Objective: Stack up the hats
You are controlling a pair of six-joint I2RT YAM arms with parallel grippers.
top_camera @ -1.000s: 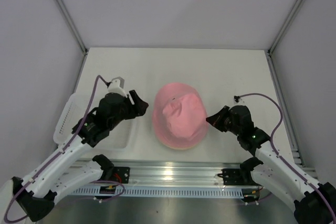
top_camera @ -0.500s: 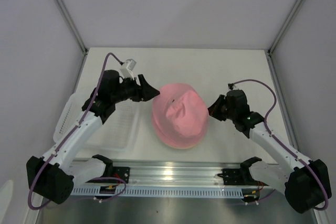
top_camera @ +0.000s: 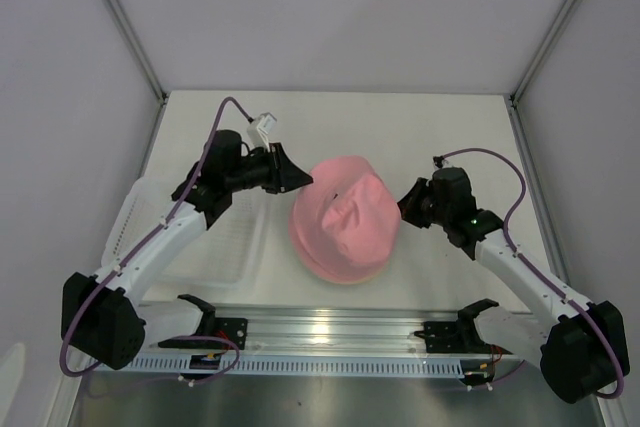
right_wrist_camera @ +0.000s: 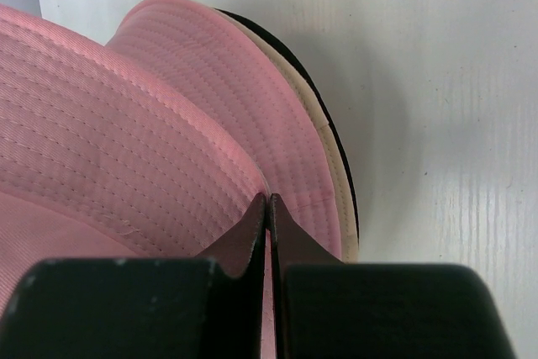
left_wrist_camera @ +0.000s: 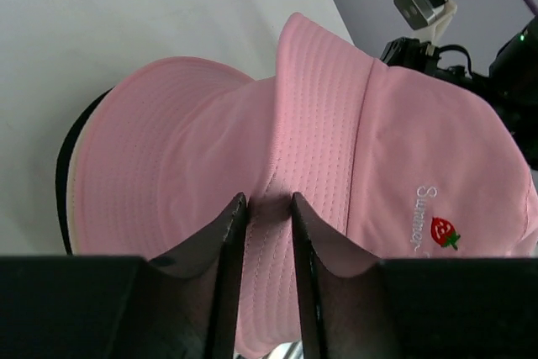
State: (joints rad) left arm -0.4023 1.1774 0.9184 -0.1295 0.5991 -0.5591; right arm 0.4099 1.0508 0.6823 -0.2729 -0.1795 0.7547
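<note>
Left gripper (left_wrist_camera: 266, 201) swung in, nipping the soft pink fabric bucket hat (top_camera: 350, 219) by its left brim; right gripper (right_wrist_camera: 267, 201) stayed clamped opposite, for seating.

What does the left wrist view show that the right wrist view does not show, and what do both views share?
Only the left wrist view: the strawberry logo on the top pink hat, the right arm beyond it, and the left gripper closing on a raised fold of its brim. Only the right wrist view: the right gripper pinched shut on that hat's brim edge. Both: the pink hat on top, the beige hat and black hat brims beneath, and the white table.
</note>
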